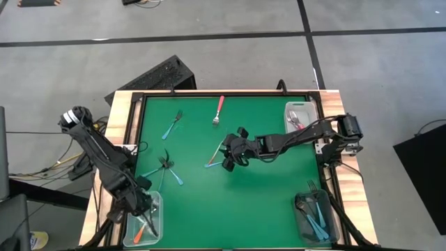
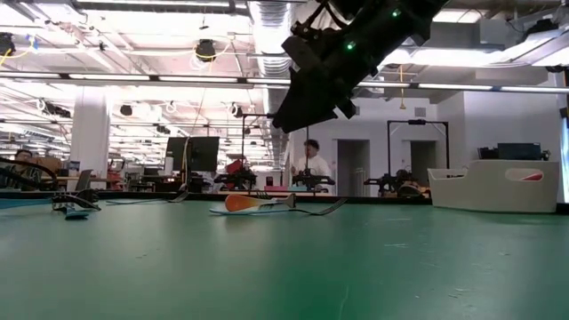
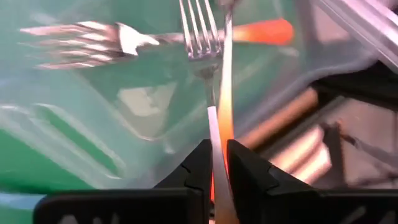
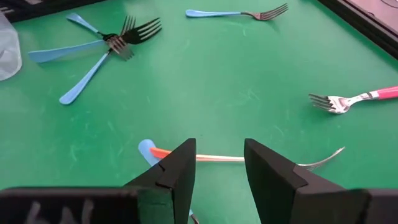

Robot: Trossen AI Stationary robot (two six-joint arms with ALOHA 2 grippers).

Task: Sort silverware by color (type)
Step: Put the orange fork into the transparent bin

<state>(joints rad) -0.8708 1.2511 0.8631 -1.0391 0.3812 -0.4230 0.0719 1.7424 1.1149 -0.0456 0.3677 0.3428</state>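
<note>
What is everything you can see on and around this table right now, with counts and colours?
green table mat: one, green, inside a wooden frame.
pink-handled metal fork: one, pink, alone near the mat's top edge in the overhead view.
light blue-handled metal forks: five, blue; three crossed on the left half, one alone above them, one under the centre orange fork.
orange-handled metal fork: one, orange, mat centre, a blue handle tip beside it.
plastic bins: three; upper right holds pink forks, lower right blue, lower left orange.
person: one, far off in the room.
left hand: shut on a second orange fork, in the lower-left bin.
right hand: open, above the centre orange fork.
</note>
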